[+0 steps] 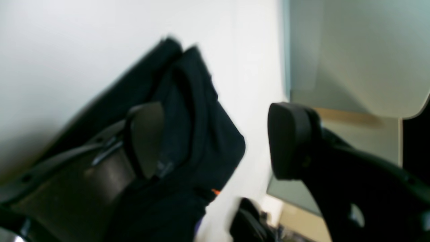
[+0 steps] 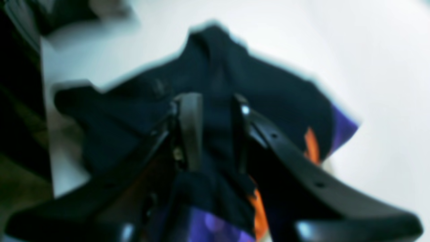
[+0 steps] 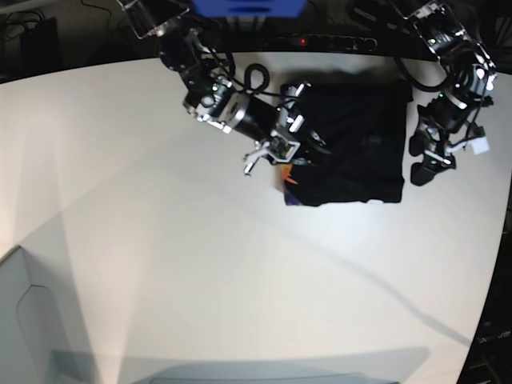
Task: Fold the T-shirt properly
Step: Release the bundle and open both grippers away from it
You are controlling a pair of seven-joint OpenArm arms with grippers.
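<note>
Cloth fills the lower middle of the left wrist view: the T-shirt lies bunched on the white surface, and the left claw stands wide, one finger in front of the fabric without touching it, the other clear of it.

Right wrist view, blurred: the right claw has its jaws narrowly parted with a ridge of black cloth between them; whether they pinch it I cannot tell. Orange and purple lining shows at the edges.

Base view: the shirt sits as a compact dark rectangle at the far side, the right claw at its edge, the left beside it. Folding looks near its end; next, probably release and withdraw without dragging the layers.
</note>
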